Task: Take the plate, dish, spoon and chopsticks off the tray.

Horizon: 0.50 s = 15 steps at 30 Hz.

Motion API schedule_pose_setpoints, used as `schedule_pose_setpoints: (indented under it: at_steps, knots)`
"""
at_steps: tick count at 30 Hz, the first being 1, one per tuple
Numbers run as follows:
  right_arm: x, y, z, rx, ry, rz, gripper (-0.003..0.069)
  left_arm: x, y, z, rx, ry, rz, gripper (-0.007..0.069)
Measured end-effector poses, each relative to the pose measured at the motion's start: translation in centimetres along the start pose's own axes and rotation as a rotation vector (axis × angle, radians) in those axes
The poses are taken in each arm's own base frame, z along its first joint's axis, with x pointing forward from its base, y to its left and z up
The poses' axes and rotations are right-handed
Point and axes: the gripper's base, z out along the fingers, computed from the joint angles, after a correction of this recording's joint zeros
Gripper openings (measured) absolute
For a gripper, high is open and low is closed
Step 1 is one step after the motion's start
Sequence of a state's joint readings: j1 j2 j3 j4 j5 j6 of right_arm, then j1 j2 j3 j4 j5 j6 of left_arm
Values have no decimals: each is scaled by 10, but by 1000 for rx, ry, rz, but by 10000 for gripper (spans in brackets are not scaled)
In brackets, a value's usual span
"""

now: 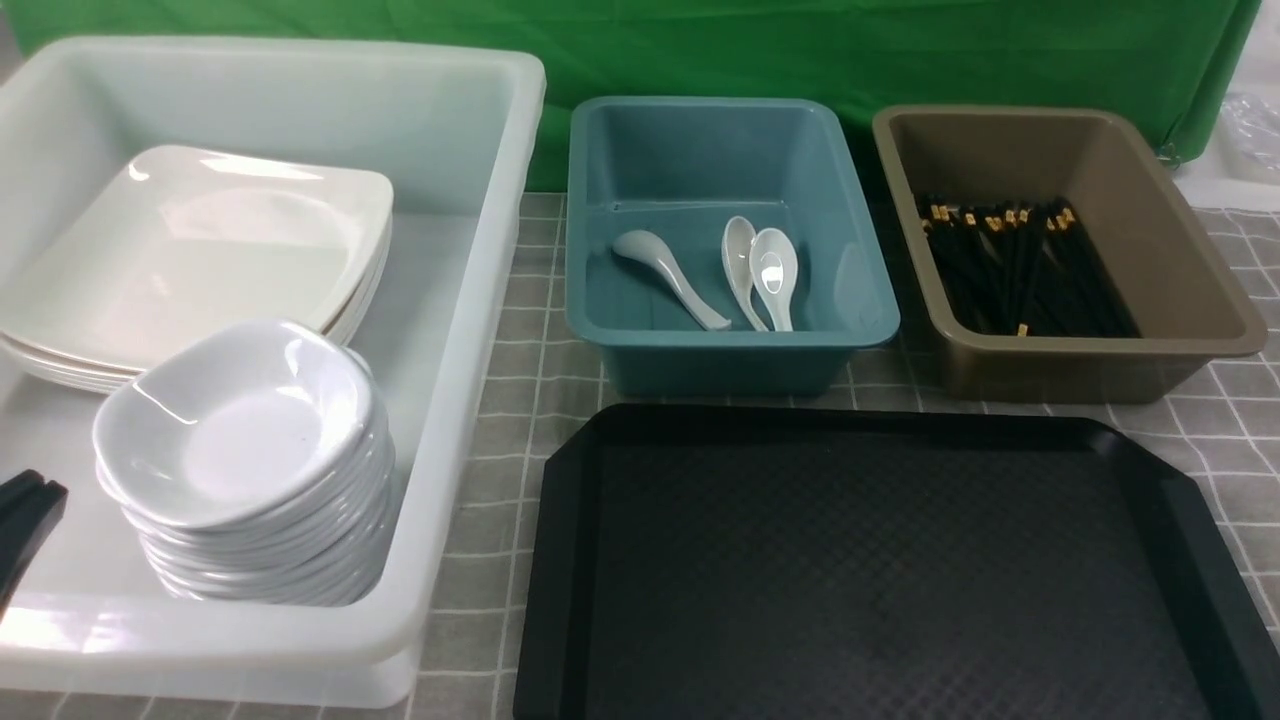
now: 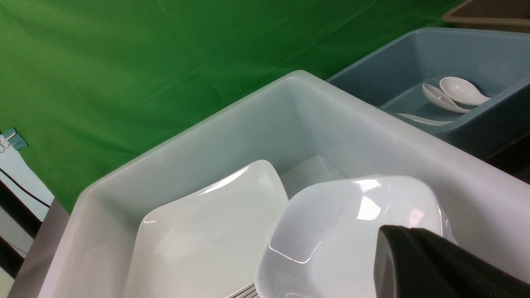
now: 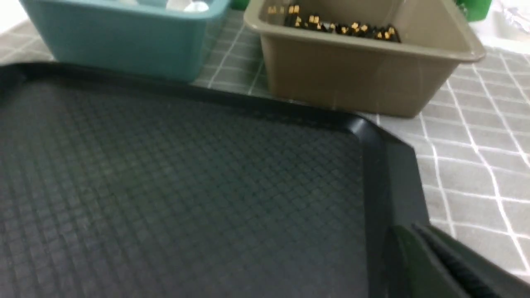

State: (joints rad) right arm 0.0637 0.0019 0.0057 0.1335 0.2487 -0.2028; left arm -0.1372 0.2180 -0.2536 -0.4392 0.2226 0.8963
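Sitting at the far left of a grey checked tablecloth, a large white tub holds a stack of square white plates at its far end and, nearer the camera, a stack of small rounded-square white bowls that overlaps the plates' near edge. The left gripper shows only as a dark tip at the tub's near left corner, jaws pressed together and holding nothing; in the left wrist view its black fingertip hangs just over the top bowl. To the right of the white tub, a blue tub contains three white soup spoons, two nested side by side and one lying apart to their left. Further right, a brown tub holds a pile of black chopsticks with gold bands. In front of both coloured tubs lies the black tray, its diamond-patterned floor bare. The right gripper appears only in the right wrist view, dark fingers drawn together with nothing between them, over the tray's right rim. A green backdrop hangs behind.
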Motion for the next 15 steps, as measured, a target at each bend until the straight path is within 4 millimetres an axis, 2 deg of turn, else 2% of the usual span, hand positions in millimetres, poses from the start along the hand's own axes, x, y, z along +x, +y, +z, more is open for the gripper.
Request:
schedule_pose_setpoints:
  at_steps: [15]
  knots:
    - [0,0,0,0,4,1,20,0,0,0,-2,1,11,11]
